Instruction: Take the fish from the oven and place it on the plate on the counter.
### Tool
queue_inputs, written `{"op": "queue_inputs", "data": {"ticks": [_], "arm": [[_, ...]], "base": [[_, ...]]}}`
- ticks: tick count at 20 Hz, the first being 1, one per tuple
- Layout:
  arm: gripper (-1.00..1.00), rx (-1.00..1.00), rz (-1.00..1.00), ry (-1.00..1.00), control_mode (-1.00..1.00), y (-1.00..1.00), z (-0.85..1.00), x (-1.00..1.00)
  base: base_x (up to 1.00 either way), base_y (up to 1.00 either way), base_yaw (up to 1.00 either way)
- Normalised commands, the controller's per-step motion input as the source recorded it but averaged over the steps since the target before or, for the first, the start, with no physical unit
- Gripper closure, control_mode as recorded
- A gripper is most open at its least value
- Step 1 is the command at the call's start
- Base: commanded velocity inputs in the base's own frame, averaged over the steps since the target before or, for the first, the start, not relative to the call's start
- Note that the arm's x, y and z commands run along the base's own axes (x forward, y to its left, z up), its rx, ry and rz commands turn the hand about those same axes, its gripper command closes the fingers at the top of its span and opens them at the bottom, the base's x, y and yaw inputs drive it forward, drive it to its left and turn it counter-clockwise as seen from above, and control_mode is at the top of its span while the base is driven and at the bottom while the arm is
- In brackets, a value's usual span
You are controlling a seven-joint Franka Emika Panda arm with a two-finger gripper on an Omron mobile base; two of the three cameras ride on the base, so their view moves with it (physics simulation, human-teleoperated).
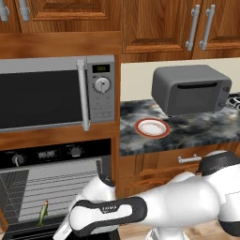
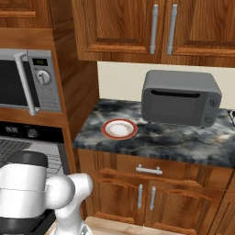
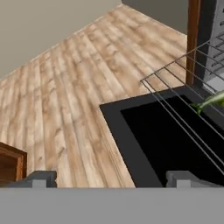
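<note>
Left base view: oven [image 1: 56, 187] door is down, wire rack [image 1: 61, 187] pulled out. The fish [image 1: 43, 213] is a slim green-and-dark sliver lying on the rack near its front left edge, long axis running roughly front to back, one end toward the oven cavity. The arm crosses the lower frame just right of the fish, apart from it. Plate [image 1: 152, 127], white with a red-orange rim, sits on the tabletop [image 1: 197, 129] close to the front edge, just in front-left of the grey toaster oven [image 1: 191, 89]. Bare marble to the right of the plate. Silver microwave [image 1: 56, 91] above the oven.

Right base view: plate [image 2: 119, 128] sits near the tabletop [image 2: 174, 142] left corner, toaster oven [image 2: 181, 97] behind-right of it, apart. Open stone in front of the toaster.

Hand view: end effector [image 3: 111, 177] fingertips stand wide apart, released, nothing between them. Below it the black open door [image 3: 162, 144] and wood floor [image 3: 65, 87]. Fish [image 3: 212, 101] is a green sliver at the right edge, on the rack wires [image 3: 183, 109], partly cut off, well apart from the fingers.
</note>
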Motion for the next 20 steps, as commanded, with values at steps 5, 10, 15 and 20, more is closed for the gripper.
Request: {"op": "queue_inputs", "data": {"ticks": [5, 10, 15, 20], "arm": [[-1.00, 0.00, -0.18, 0.37, -1.00, 0.00, 0.00, 0.31], [-1.00, -0.13, -0.11, 0.33, -1.00, 0.00, 0.49, 0.16], [-1.00, -0.13, -0.08, 0.43, -1.00, 0.00, 0.81, 0.16], [-1.00, -0.27, -0.10, 0.21, -1.00, 0.04, -0.03, 0.15]], "base": [[0.00, 0.00, 0.00], [0.00, 0.00, 0.00], [0.00, 0.00, 0.00], [0.00, 0.00, 0.00]]}}
